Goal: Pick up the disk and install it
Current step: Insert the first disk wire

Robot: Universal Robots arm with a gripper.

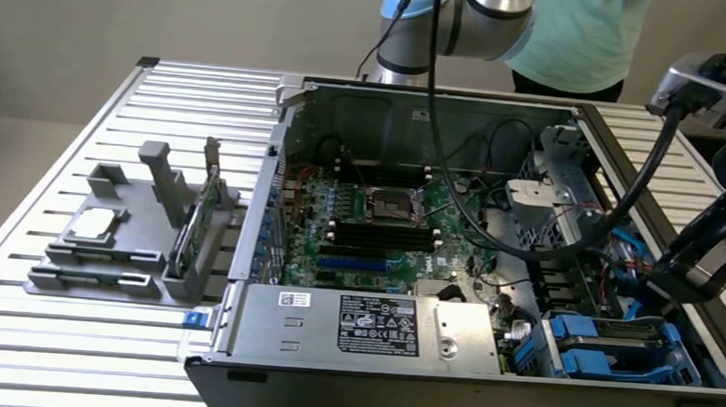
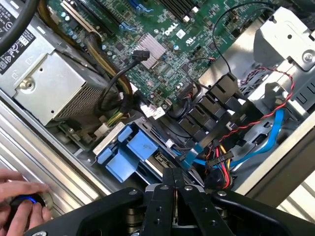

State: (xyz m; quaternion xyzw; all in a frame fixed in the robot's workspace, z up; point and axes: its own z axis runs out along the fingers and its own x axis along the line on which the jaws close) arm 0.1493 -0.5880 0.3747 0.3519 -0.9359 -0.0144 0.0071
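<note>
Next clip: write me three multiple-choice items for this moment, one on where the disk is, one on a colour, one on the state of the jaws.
1. Where is the disk?
A) outside the case, on the exterior view's left
B) inside the computer case, at the exterior view's lower right
C) held in the jaws

2. The disk's plastic carrier is:
A) red
B) blue
C) yellow

3. The gripper's jaws are:
A) wide open
B) shut on the disk
C) shut, holding nothing

Answers:
1 B, it lies in the case's corner beside the power supply.
2 B, blue plastic frames it.
3 C, the jaws meet with nothing between them.
</note>
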